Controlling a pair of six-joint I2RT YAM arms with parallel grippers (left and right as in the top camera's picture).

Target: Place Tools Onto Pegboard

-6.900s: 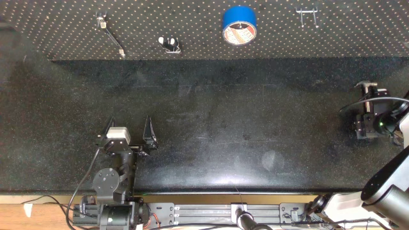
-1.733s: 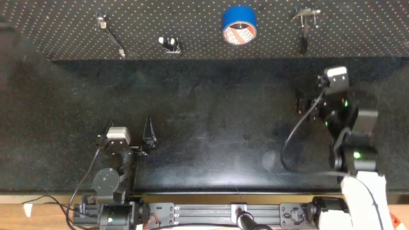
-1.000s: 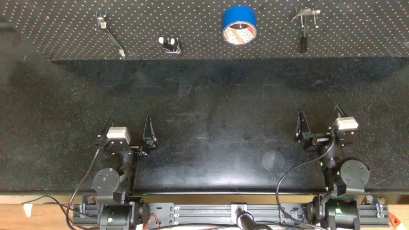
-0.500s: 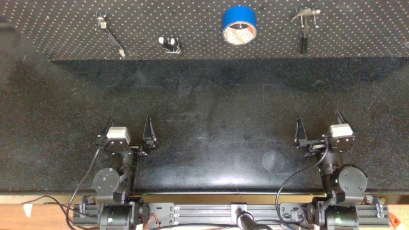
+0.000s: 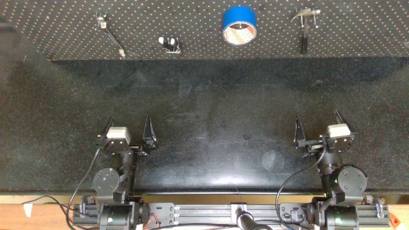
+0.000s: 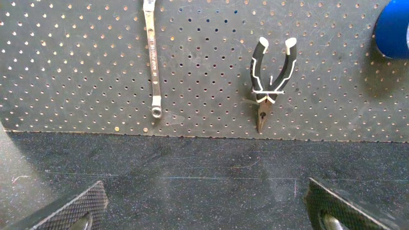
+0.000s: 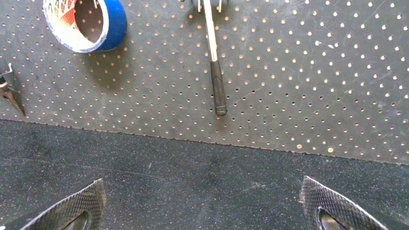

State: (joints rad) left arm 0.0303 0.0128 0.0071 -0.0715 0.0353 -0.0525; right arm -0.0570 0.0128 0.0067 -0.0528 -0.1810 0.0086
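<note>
Since both pincers stand spread wide and empty, the left gripper (image 5: 129,120) and right gripper (image 5: 317,118) parked over the dark table (image 5: 217,96) near their bases, nothing is in hand. Every tool hangs on the pegboard (image 5: 192,19), well apart from them: wrench (image 6: 152,57), pliers (image 6: 264,105), tape roll (image 7: 114,32), hammer (image 7: 216,70). I judge the hammer stiff and head-heavy, best pinched on the handle close to the head. The wrench looks thin, smooth and prone to slipping, the pliers' coated handles grippier, and the tape light, taken across its rim. Print shows inside the tape's core, too small to read.
</note>
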